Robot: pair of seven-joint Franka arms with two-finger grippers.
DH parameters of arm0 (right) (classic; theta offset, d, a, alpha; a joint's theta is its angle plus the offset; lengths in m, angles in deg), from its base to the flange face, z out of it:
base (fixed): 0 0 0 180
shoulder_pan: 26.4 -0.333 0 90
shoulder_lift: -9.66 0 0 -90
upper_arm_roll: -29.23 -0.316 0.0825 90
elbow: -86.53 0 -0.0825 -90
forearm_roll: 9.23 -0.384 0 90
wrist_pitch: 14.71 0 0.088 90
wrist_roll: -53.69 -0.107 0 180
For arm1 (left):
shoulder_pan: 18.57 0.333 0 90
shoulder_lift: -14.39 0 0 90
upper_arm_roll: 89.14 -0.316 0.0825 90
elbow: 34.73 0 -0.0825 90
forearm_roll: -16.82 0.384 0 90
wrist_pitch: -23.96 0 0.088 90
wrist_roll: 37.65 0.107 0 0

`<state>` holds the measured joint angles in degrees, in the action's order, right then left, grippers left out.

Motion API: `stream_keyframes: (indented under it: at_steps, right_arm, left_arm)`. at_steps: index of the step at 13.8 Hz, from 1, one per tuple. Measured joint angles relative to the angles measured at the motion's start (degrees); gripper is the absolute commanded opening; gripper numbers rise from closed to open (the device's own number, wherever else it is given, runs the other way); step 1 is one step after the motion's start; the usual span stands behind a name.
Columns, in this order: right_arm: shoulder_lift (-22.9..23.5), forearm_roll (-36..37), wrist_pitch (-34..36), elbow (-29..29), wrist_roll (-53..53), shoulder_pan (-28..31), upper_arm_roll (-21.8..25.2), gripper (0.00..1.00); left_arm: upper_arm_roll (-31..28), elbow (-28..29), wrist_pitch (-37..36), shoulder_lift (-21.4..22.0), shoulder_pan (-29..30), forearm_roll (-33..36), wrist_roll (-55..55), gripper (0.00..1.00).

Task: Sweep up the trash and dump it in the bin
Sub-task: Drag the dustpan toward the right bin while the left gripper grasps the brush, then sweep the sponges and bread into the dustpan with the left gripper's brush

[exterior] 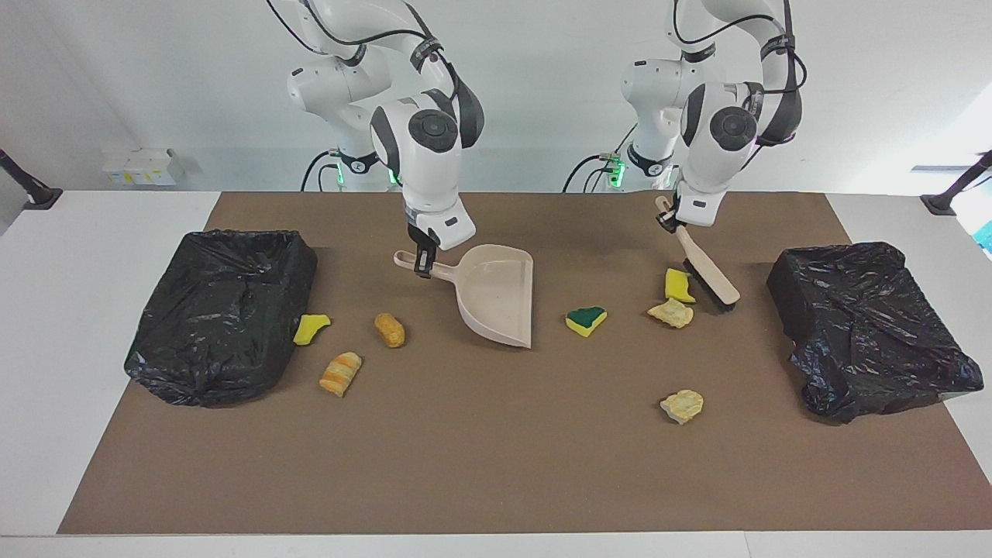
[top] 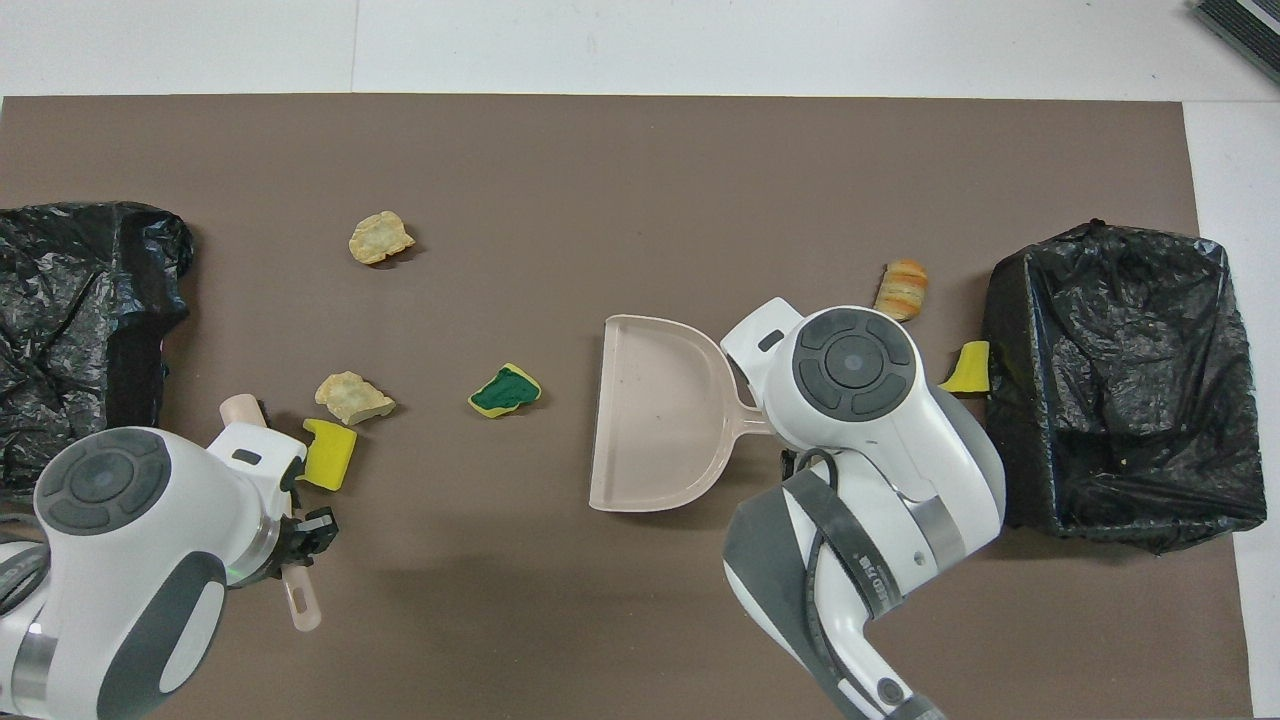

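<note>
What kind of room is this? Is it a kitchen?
Probably a robot lab, not a kitchen: two white arms at a table with a brown mat, a dustpan and scattered scraps for practice.

Dustpan [exterior: 496, 298]: smooth beige plastic, slight sheen. Brush [exterior: 707, 271]: same plastic, dark bristles. Bin liners [exterior: 221, 310]: crinkled glossy black film. Mat [exterior: 496, 465]: matt brown, paper-like, on a smooth white counter [exterior: 70, 310]. Trash [exterior: 587, 320]: porous sponge; other bits look crumbly. Arm shells [exterior: 422, 167]: glossy white plastic.
</note>
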<state>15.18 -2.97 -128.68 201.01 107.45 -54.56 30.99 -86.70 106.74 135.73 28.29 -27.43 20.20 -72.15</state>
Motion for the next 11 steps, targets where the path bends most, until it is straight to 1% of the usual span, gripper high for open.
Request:
stream_keyframes:
  at_steps: [6, 9, 11]
  right_arm:
    - [-0.49, 0.13, -1.43, 1.93, 1.90, 0.03, 0.12, 0.00]
    - [-0.48, 0.16, -4.13, 4.21, 1.96, 0.03, 0.12, 0.00]
    - [-0.49, 0.17, -4.34, 4.58, 1.96, 0.03, 0.12, 0.00]
  left_arm:
    - [1.35, -0.32, 6.76, -4.37, 0.10, 0.07, 2.43, 0.00]
    - [1.63, -2.43, 7.04, -6.98, -0.94, 0.37, 6.93, 0.00]
    - [1.67, -3.30, 7.03, -7.74, -2.72, 0.41, 9.80, 0.00]
